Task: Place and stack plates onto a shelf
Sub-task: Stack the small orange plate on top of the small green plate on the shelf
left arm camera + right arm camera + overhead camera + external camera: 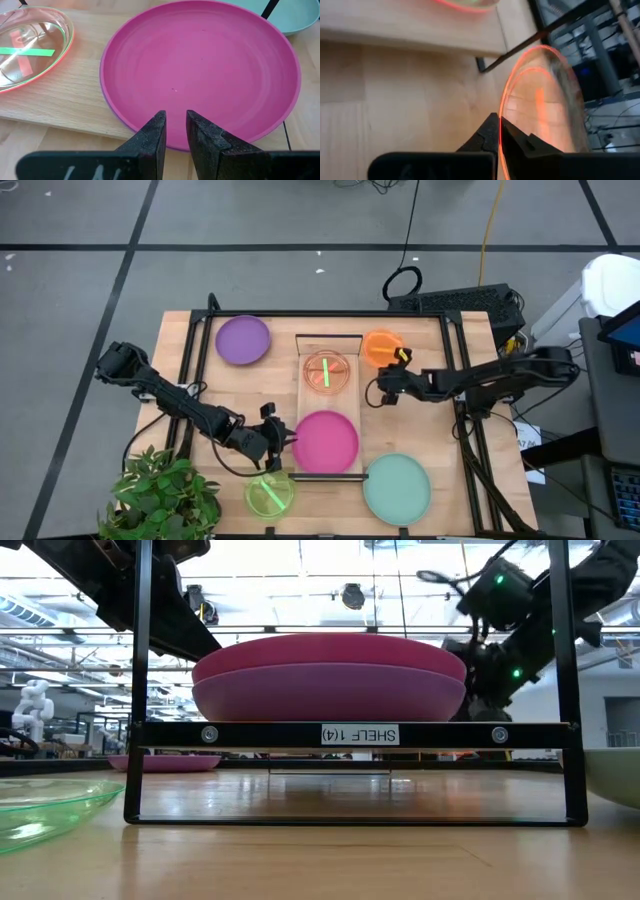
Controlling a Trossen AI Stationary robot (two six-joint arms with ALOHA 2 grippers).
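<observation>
The light-wood shelf (pixel 304 402) runs down the middle of the table. A magenta plate (pixel 325 442) lies on a purple one (pixel 330 698) at its near end. A small pink-red plate with a green stripe (pixel 327 372) sits at its far end. My left gripper (pixel 175 119) hovers over the magenta plate's (pixel 200 65) left rim, fingers slightly apart and touching nothing. My right gripper (pixel 392 366) is right of the shelf's far end, shut on the translucent orange plate (pixel 380 345). My right gripper pinches the orange plate's rim (pixel 501 131) between its two fingers, one finger on each face. It comes at the plate from the near right. The plate (pixel 540 100) stands tilted in the hold, and it looks lifted off the table.
A second purple plate (pixel 243 340) lies at the table's far left. A pale teal plate (pixel 396 488) is near right, a neon green one (pixel 270 494) near left. A potted plant (pixel 165 495) fills the near left corner. Black frame posts (pixel 139 680) border the shelf.
</observation>
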